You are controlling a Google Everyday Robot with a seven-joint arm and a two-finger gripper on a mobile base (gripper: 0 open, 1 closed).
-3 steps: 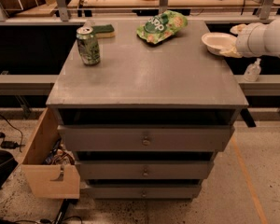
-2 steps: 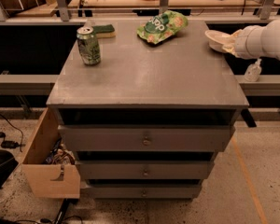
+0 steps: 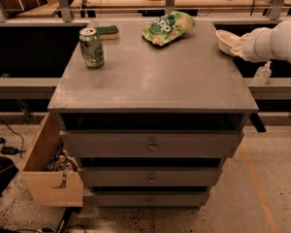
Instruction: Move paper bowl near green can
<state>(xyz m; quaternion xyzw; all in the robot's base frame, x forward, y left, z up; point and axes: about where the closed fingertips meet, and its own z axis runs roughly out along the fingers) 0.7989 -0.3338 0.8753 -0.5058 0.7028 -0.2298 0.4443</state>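
At right edge of bench (image 3: 160, 81), my hand (image 3: 240, 46) touches paper bowl (image 3: 226, 40), bowl on can-ward side. Grip: shut on bowl's rim. Green can (image 3: 91, 47) well apart, across bench.

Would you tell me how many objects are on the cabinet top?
4: the green can at the left, a sponge behind it, a snack bag at back centre, and the paper bowl at the right edge, with the gripper against it.

Grey drawer cabinet (image 3: 194, 144) stands on speckled floor (image 3: 276, 193).
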